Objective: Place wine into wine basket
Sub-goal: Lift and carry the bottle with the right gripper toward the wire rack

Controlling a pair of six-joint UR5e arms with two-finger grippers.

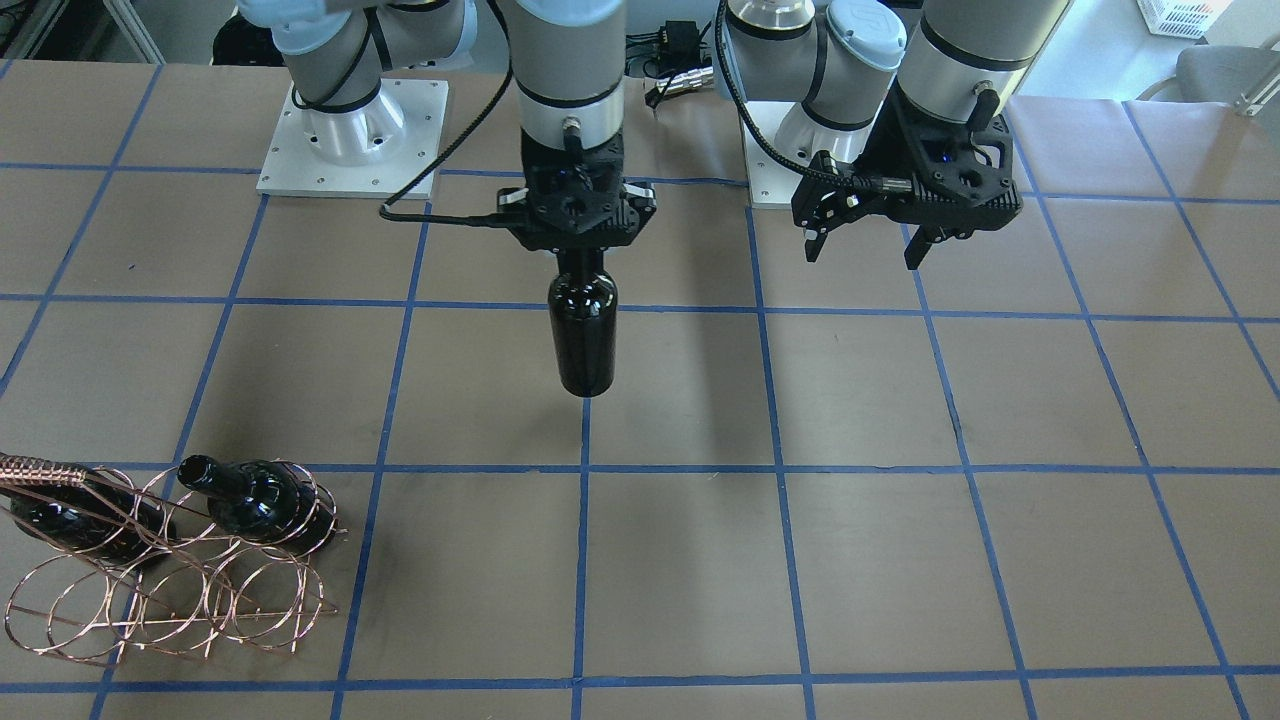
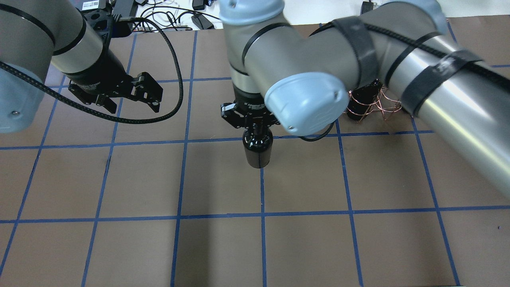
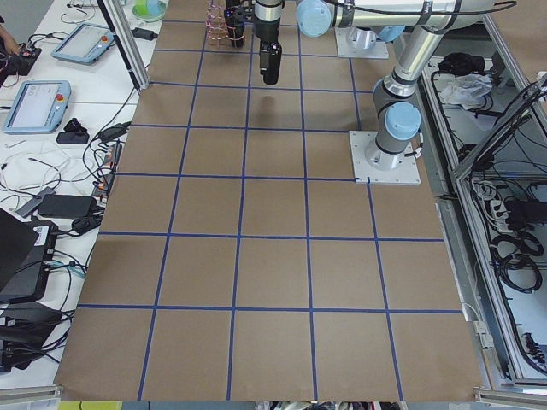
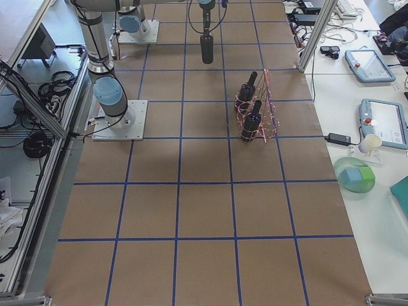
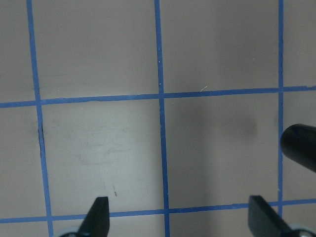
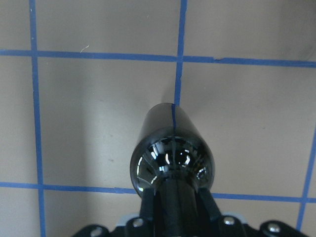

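My right gripper [image 1: 582, 256] is shut on the neck of a dark glossy wine bottle [image 1: 582, 340] and holds it upright above the table's middle. It also shows in the overhead view [image 2: 258, 149] and the right wrist view [image 6: 173, 158]. The copper wire wine basket [image 1: 170, 585] stands at the table's end on my right side, apart from the held bottle. Two more dark bottles [image 1: 262, 500] [image 1: 80, 522] lean in its loops. In the overhead view the basket [image 2: 382, 104] is mostly hidden behind my right arm. My left gripper [image 1: 865, 250] is open and empty, hovering over the table.
The table is brown with a blue tape grid [image 1: 780, 470]. The two arm base plates [image 1: 350, 140] sit at the robot's side. Cables [image 2: 171, 99] hang by my left wrist. The left wrist view shows bare table and the held bottle's edge [image 5: 301, 145].
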